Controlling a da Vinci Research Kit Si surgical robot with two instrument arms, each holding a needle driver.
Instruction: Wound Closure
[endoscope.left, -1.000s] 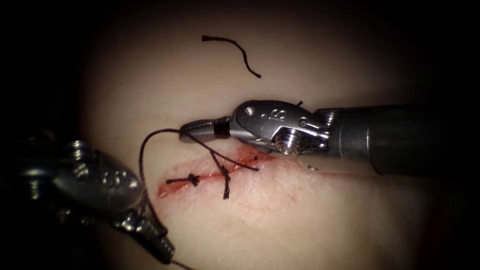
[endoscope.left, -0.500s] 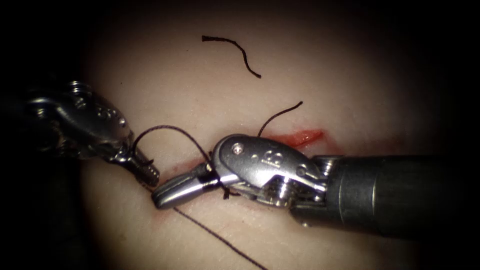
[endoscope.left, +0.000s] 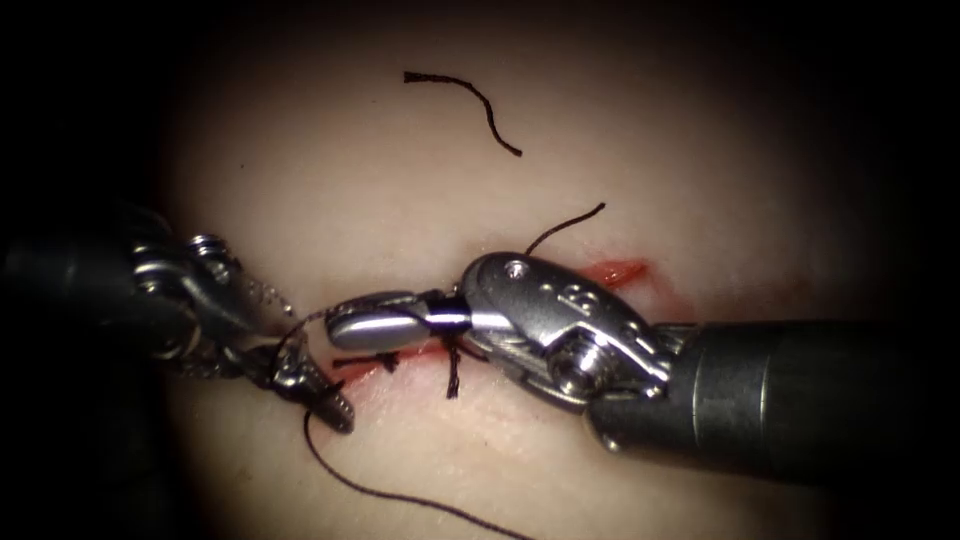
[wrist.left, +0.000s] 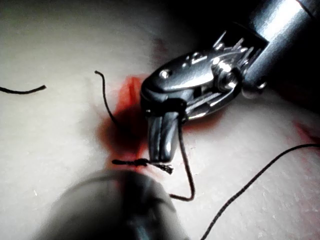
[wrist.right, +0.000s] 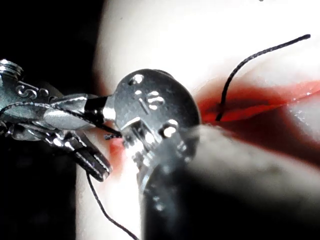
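Note:
The tissue (endoscope.left: 560, 130) has a red cut (endoscope.left: 620, 272) running left to right, with two dark stitches (endoscope.left: 385, 360) (endoscope.left: 452, 365) across its left part. My right tool (endoscope.left: 340, 325) reaches in from the right and lies over the cut, jaws shut and pointing left. Dark thread (endoscope.left: 296, 325) loops over its jaws, as the right wrist view shows (wrist.right: 50, 106). My left tool (endoscope.left: 335, 412) sits at the cut's left end, shut on the thread, whose long strand (endoscope.left: 400, 497) trails off toward the lower right. Seen from the left wrist, the right tool (wrist.left: 162, 150) points at the stitch (wrist.left: 135, 162).
A loose cut end of thread (endoscope.left: 470, 95) lies on the tissue far above the cut. A short thread tail (endoscope.left: 565, 222) rises from the cut behind the right tool's wrist. Red fluid (wrist.right: 260, 105) wets the cut's edges.
The left tool rose from the lower left and now sits at the cut's left end with the thread. The right tool dropped across the cut, then lifted slightly, jaws level over the stitches.

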